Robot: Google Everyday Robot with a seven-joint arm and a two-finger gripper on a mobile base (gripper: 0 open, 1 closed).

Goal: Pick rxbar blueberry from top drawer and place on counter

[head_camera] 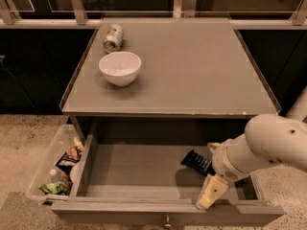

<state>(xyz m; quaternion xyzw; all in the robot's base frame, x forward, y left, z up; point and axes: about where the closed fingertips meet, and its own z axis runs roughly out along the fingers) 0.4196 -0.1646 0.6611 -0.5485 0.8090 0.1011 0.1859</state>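
The rxbar blueberry (195, 161), a dark navy bar, lies flat on the floor of the open top drawer (139, 176), toward its right side. My gripper (211, 170) is down inside the drawer at the bar's right end. It is open: one cream finger (210, 192) points toward the drawer front and the other fingertip (213, 147) shows behind the bar. The bar's right end is hidden by the gripper. The counter (192, 71) is the grey tabletop above the drawer.
A white bowl (120, 67) and a tipped can (113, 37) stand on the counter's back left. A clear bin of snacks (57, 169) sits on the floor left of the drawer. My white forearm (273, 145) crosses the drawer's right wall.
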